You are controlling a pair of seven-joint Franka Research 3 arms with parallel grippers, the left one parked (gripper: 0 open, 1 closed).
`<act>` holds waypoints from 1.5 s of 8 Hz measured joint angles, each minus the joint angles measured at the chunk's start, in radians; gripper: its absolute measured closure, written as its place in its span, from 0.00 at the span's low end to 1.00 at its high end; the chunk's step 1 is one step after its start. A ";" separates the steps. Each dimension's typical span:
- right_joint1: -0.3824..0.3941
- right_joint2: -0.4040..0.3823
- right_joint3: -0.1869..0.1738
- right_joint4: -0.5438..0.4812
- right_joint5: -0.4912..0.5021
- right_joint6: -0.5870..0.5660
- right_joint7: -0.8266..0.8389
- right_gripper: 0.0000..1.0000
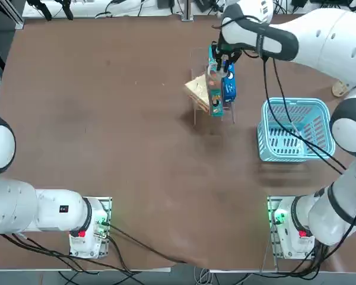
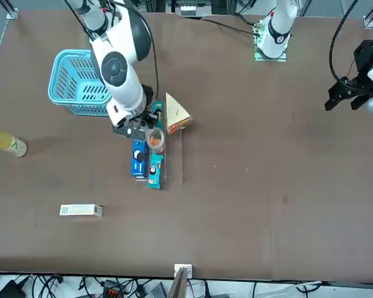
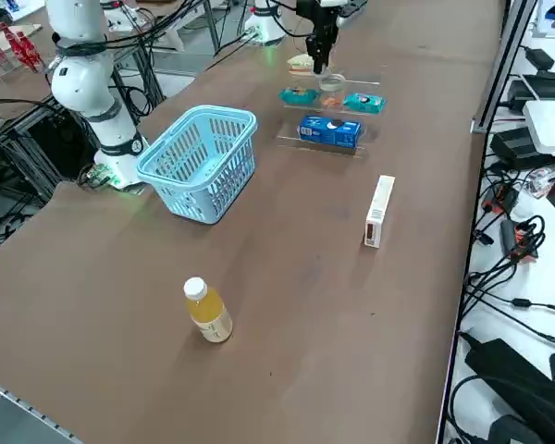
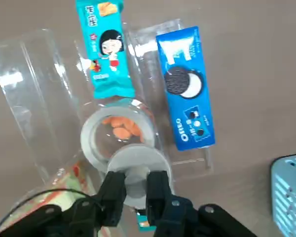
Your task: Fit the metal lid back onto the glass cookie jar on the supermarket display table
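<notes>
Dark-brown supermarket display table (image 1: pixel 107 119), cables round edges. Small clear glass cookie jar (image 4: pixel 119 136), orange biscuits inside, stands on clear rack betw. two teal snack packets. Right gripper (image 4: pixel 136 191) just above jar; black fingers (image 4: pixel 113 193) pinching round silvery metal lid (image 4: pixel 138 165). Lid overlaps mouth, off-centre. Step, I judge: placing. Next: centre over rim, lower, release.
</notes>
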 joint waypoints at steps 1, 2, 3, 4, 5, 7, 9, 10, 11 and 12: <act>0.006 0.014 0.000 0.009 0.000 0.015 0.012 0.74; 0.007 0.022 0.000 0.013 -0.001 0.035 0.018 0.74; 0.007 0.028 -0.001 0.015 -0.004 0.046 0.021 0.74; 0.007 0.031 -0.003 0.017 -0.008 0.049 0.021 0.74; 0.007 0.034 -0.004 0.020 -0.009 0.051 0.021 0.74; 0.007 0.040 -0.004 0.026 -0.010 0.055 0.022 0.74; 0.010 0.052 -0.004 0.035 -0.011 0.063 0.022 0.74; 0.011 0.056 -0.004 0.037 -0.017 0.065 0.022 0.74; 0.013 0.059 -0.004 0.039 -0.026 0.066 0.023 0.74; 0.014 0.061 -0.004 0.041 -0.030 0.066 0.023 0.74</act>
